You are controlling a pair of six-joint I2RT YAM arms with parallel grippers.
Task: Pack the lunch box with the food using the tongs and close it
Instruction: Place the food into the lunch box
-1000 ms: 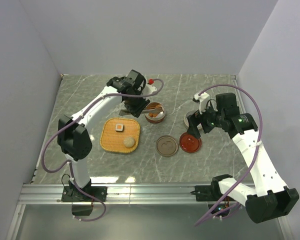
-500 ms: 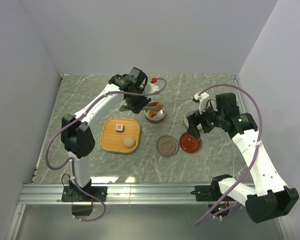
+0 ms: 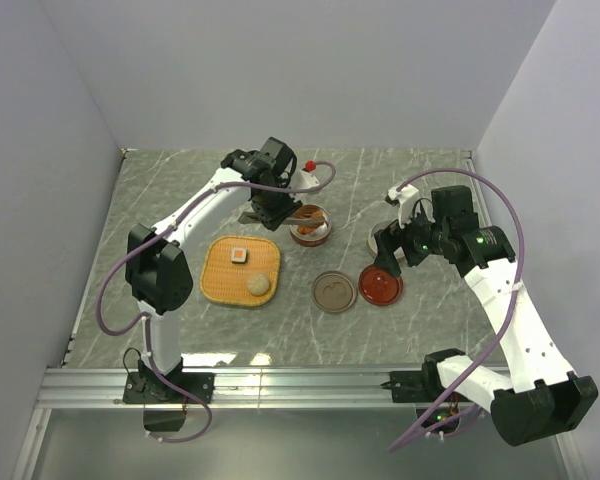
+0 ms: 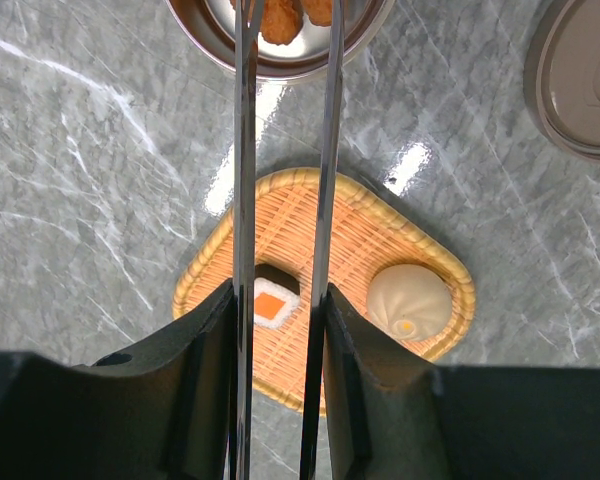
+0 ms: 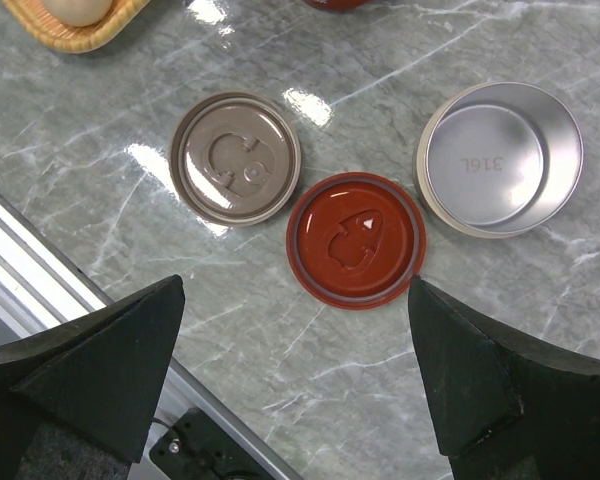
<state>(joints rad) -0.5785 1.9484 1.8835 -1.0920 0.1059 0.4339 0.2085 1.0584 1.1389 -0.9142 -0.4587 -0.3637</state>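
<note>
My left gripper [image 3: 271, 205] is shut on the silver tongs [image 4: 244, 180], both thin arms pinched between its fingers [image 4: 205, 340]. The tongs reach out over a round steel lunch box bowl [image 3: 310, 239] holding orange-brown nuggets [image 4: 280, 15]; one nugget lies between the tong arms at the frame's top edge. A white square piece with an orange top [image 4: 275, 303] and a pale ball [image 4: 408, 300] rest on the woven tray [image 3: 223, 282]. My right gripper [image 3: 388, 248] hangs open above the red lid [image 5: 355, 238], holding nothing.
A brown lid [image 5: 235, 157] lies left of the red lid, and an empty steel container [image 5: 500, 157] stands to its right. The woven tray's corner [image 5: 80, 38] shows at the top left of the right wrist view. An aluminium rail [image 3: 310, 385] runs along the near edge.
The left arm has shifted a little to the right, with the tongs still over the bowl of nuggets. The right arm has not moved.
</note>
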